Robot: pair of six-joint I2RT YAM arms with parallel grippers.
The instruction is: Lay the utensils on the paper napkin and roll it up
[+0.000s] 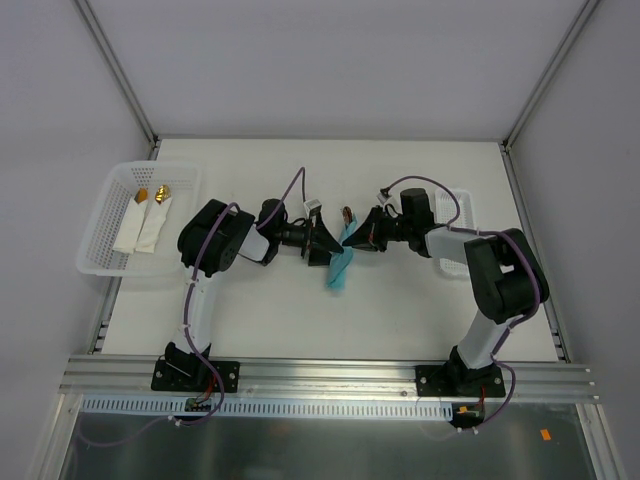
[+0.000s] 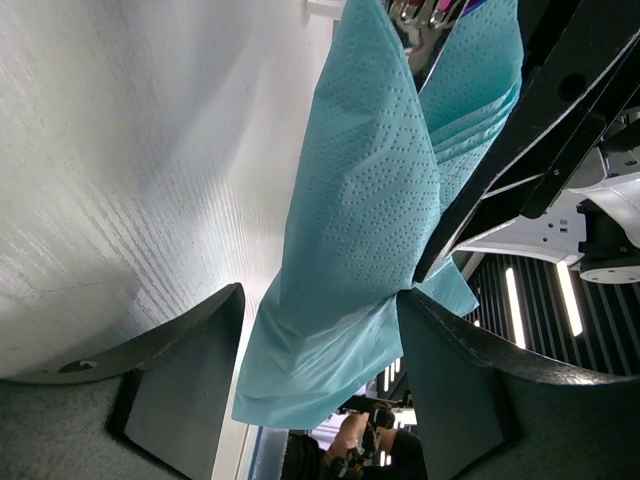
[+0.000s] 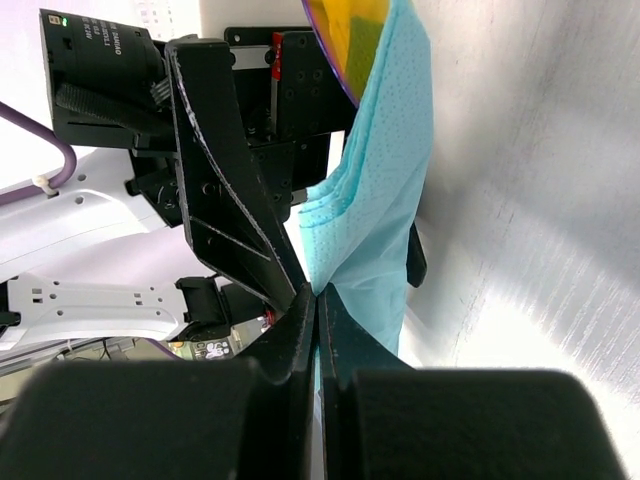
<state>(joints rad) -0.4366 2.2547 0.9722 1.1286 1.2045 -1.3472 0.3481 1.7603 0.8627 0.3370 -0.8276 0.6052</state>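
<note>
Right end effector [image 3: 315, 300] pinching paper napkin [image 1: 340, 265], lengthwise near-far

Left gripper [image 2: 320, 300] jaws apart, teal paper napkin [image 2: 360, 200] bunched and creased between its fingers. Right gripper [image 2: 428, 262] enters from the right, closed tip pinching the napkin's edge. White table [image 2: 120, 150] on the left.

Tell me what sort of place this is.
Probably a lab robot cell, not a dining room: a white table boxed in by aluminium framing and plain panels, with the left arm and right arm bolted to a rail.
</note>
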